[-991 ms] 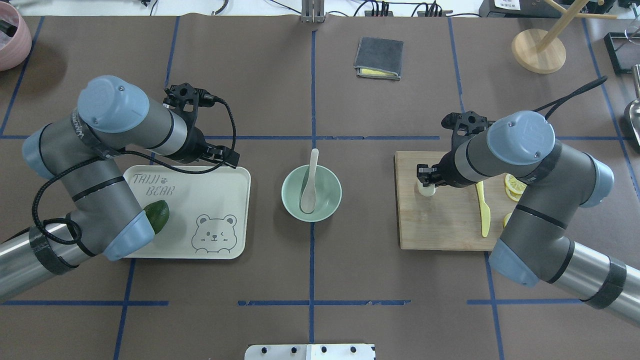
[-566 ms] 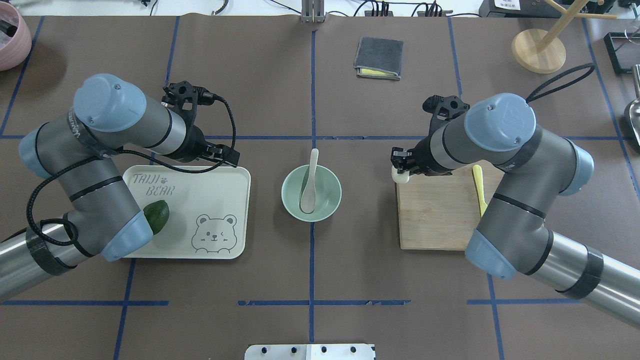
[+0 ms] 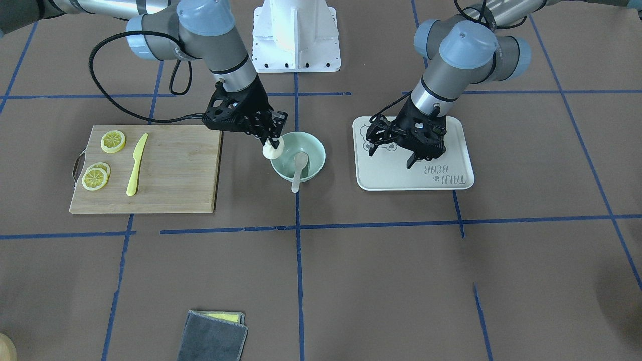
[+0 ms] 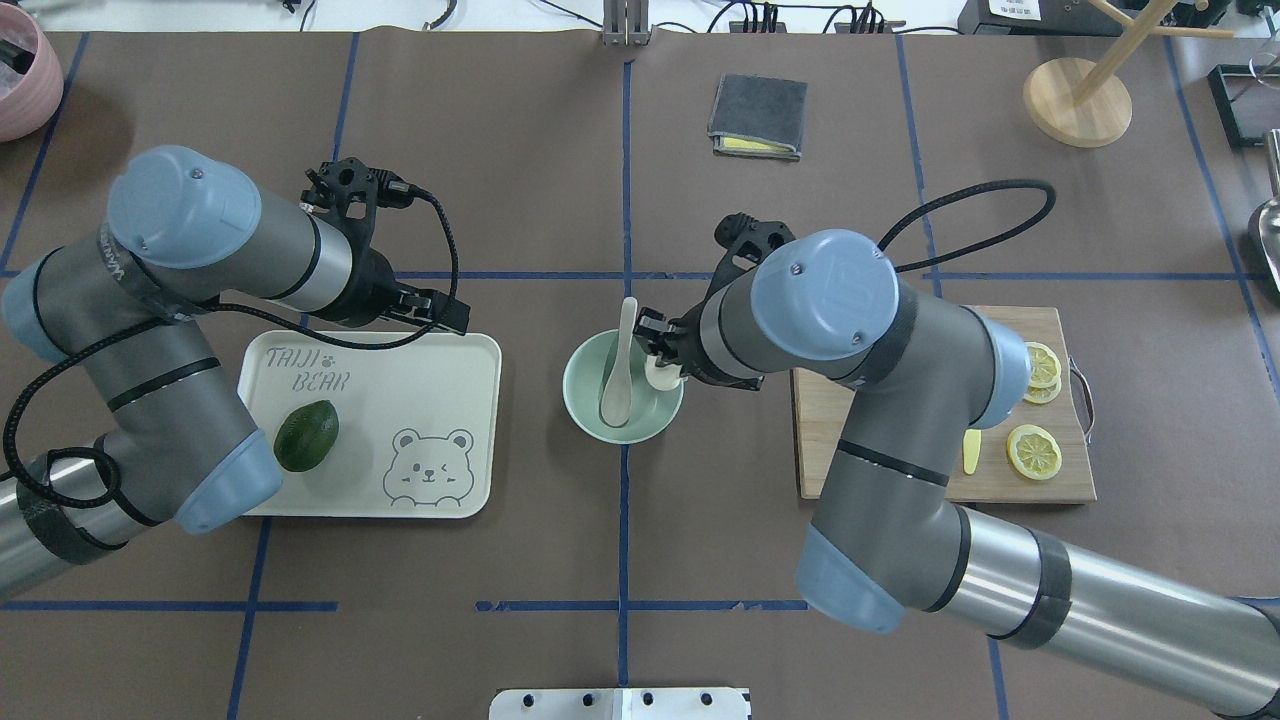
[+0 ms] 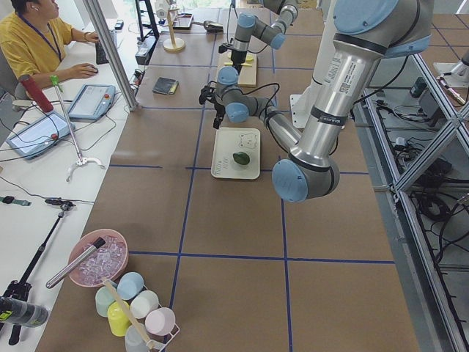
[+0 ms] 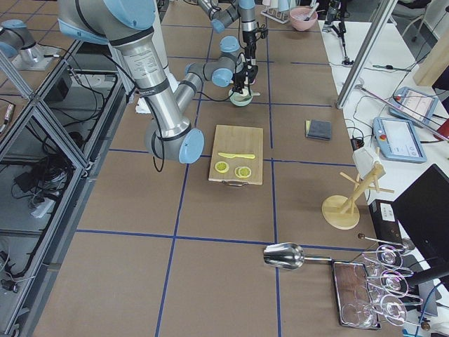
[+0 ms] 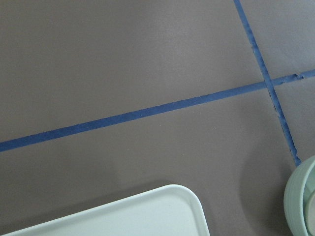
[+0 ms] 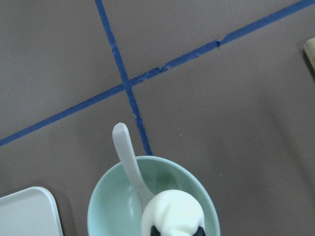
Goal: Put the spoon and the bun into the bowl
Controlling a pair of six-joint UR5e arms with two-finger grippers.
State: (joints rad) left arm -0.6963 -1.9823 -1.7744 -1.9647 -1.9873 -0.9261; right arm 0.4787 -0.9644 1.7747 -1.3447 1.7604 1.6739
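Note:
The pale green bowl (image 4: 642, 424) stands at the table's middle. The cream spoon (image 4: 621, 362) lies in it, with its handle sticking out over the far rim; it also shows in the front view (image 3: 299, 168) and the right wrist view (image 8: 126, 151). My right gripper (image 4: 661, 358) is shut on the white bun (image 4: 660, 374) and holds it just above the bowl's right rim (image 3: 272, 149). The bun fills the bottom of the right wrist view (image 8: 173, 212). My left gripper (image 3: 401, 156) hangs open and empty over the cream tray (image 3: 396, 176).
A dark green avocado (image 4: 306, 435) lies on the tray (image 4: 420, 370). The wooden cutting board (image 3: 175, 165) on the right holds a yellow knife (image 3: 136, 164) and lemon slices (image 3: 113, 141). A folded grey cloth (image 4: 757, 116) and a wooden stand (image 4: 1077, 100) are at the far side.
My right arm has carried the bun leftward from the cutting board to the bowl's right rim. My left arm has risen a little, uncovering the rest of the avocado.

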